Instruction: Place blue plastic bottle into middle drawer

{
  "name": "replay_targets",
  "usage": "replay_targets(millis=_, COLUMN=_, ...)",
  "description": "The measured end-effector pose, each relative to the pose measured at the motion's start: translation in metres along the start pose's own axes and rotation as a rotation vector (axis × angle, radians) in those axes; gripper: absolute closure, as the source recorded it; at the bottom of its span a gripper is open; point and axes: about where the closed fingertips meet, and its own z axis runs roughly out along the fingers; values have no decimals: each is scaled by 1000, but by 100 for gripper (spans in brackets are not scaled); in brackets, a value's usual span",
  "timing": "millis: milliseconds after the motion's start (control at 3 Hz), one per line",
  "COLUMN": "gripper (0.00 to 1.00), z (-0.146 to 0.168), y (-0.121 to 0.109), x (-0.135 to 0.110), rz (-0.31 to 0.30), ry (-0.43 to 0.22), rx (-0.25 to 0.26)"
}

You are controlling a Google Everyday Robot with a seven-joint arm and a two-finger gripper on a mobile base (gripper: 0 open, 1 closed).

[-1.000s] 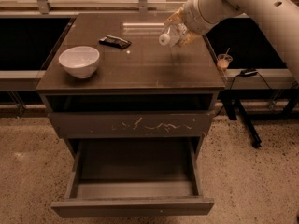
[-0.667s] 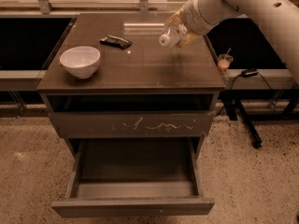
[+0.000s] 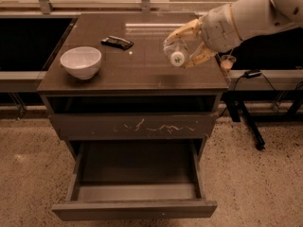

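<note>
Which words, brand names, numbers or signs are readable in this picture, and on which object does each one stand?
No text can be read.
Label on the blue plastic bottle, held by the gripper above the right side of the tabletop: too blurred.
Print on the black packet, if any: too small.

White bowl (image 3: pixel 80 62) and flat black packet (image 3: pixel 117 42) lie apart on cabinet top (image 3: pixel 142 72).

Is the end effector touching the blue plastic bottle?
Touching. The camera view shows the end effector, above the cabinet top's right side, with a finger on each side of the blue plastic bottle.
</note>
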Motion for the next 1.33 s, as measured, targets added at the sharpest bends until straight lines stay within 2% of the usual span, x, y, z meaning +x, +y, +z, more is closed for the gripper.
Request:
replay_targets(millis=333, gripper=100, z=-46, y=16, x=-59, rz=42, ry=-140, rx=57)
replay_targets(millis=667, gripper=100, z=-49, y=20, x=-61, rz=77, ry=-151, rx=78)
replay_targets(millis=1000, gripper=100, z=-46, y=29, x=-55, rz=219, ry=-140, rx=126)
replay_targets(millis=1333, gripper=100, z=-68, y=36, x=-64, rz=454, ry=-64, rx=196)
